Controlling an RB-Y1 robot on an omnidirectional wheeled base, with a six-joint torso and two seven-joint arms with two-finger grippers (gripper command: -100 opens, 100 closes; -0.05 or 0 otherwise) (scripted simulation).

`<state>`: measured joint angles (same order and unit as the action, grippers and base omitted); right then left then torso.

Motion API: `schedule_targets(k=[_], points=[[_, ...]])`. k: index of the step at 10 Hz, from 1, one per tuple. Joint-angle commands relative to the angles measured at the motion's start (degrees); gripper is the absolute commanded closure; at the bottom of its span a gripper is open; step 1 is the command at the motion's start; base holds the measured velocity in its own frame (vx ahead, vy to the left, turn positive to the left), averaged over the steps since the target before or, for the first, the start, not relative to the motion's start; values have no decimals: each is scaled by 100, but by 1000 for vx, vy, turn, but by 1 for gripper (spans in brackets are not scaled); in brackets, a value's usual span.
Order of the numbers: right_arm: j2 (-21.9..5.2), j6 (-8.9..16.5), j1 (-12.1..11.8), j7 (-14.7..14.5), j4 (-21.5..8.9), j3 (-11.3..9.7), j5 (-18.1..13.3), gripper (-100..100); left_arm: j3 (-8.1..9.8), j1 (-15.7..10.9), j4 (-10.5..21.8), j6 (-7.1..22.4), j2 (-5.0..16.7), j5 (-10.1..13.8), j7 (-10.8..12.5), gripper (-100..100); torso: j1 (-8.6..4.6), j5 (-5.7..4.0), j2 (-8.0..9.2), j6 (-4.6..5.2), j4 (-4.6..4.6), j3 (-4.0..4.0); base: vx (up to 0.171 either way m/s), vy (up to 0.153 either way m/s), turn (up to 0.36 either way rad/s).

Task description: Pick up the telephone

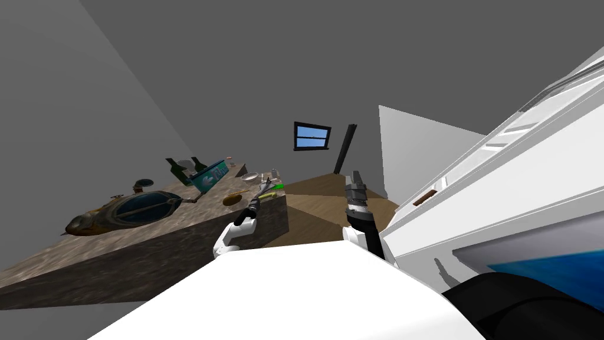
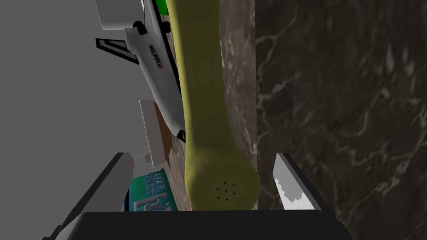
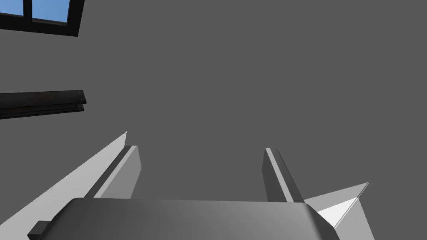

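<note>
The left gripper (image 2: 200,156) is spread around the olive telephone handset (image 2: 204,104), which lies at the edge of the marbled counter (image 2: 342,104) with its far end cut off. A green sign (image 2: 152,196) beside it reads "EXIT". The lettering on the white shuttle model (image 2: 156,75) reads "United States". The right gripper (image 3: 200,152) is spread.

The marbled counter (image 1: 177,254) bears a yellow-green telephone handset (image 2: 200,104), toy shuttle (image 2: 160,79), exit sign (image 1: 211,175) and bottles (image 1: 177,171).
</note>
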<state>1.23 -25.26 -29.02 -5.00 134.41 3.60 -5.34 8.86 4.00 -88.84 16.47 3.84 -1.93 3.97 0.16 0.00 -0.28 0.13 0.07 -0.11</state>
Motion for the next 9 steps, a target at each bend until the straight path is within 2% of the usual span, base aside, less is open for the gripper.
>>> schedule_targets(k=[1, 5, 6, 7, 9], points=[[0, 0, 0, 0, 0, 0, 0, 0, 0, 0, 0, 0, 0, 0, 0, 100, 0, 0, 0, 0, 0, 0, -8, -2, 4], [0, 0, 0, 0, 0, 0, 0, 0, -3, 6, 2, 3, -1, 0, -2, 100, 3, -1, -18, -1, -1, -10, 0, 0, 0], [0, 0, -1, 0, 0, 0, 0, 0, -3, 7, 2, 4, -2, 0, -1, 0, 2, -2, -18, 0, -1, -9, 0, 0, 0], [0, 0, -1, 0, 0, 0, 0, 0, -138, 173, -218, 18, -7, 7, -19, 100, 2, -2, -18, 0, -1, -9, 44, 21, 135], [0, 0, -2, 0, 0, 1, 0, 0, -329, 423, -481, 32, -1, 31, -38, 100, 8, -2, -36, -7, -1, -17, 81, 7, 151]])
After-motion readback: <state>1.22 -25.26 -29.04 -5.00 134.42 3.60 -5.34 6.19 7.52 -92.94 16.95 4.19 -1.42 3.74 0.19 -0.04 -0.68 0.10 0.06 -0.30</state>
